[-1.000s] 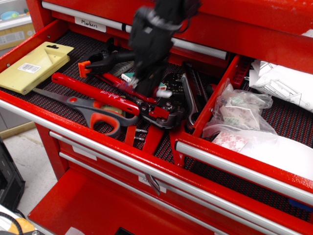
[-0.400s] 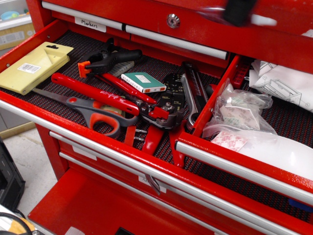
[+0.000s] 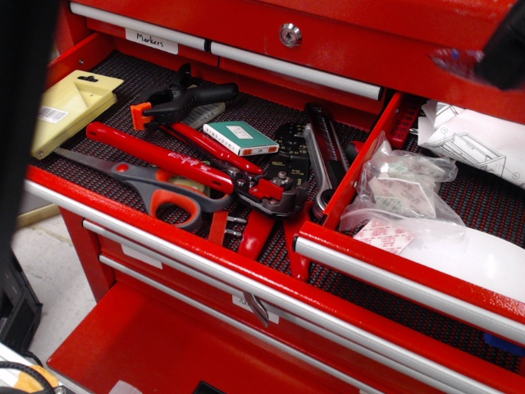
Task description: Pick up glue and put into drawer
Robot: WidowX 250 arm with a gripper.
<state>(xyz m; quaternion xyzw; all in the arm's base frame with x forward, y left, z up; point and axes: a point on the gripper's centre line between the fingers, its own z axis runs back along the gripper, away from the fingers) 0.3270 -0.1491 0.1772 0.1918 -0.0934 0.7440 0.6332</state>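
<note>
My gripper (image 3: 502,51) is a dark blurred shape at the top right edge, above the right drawer. A small blurred blue-and-red tube, the glue (image 3: 456,59), sticks out from it to the left, so the gripper looks shut on it. The open left drawer (image 3: 123,215) holds tools on a black mat, and no glue lies in it.
The left drawer holds red-handled pliers (image 3: 176,158), scissors (image 3: 160,190), a black clamp (image 3: 176,98), a green-and-white flat box (image 3: 239,137), and a yellow card (image 3: 74,107). The right drawer (image 3: 394,271) holds plastic bags (image 3: 402,185). A dark band (image 3: 23,123) covers the left edge.
The gripper rose out of the left drawer and moved to the upper right. The glue left the drawer with it. A dark band now covers the left edge.
</note>
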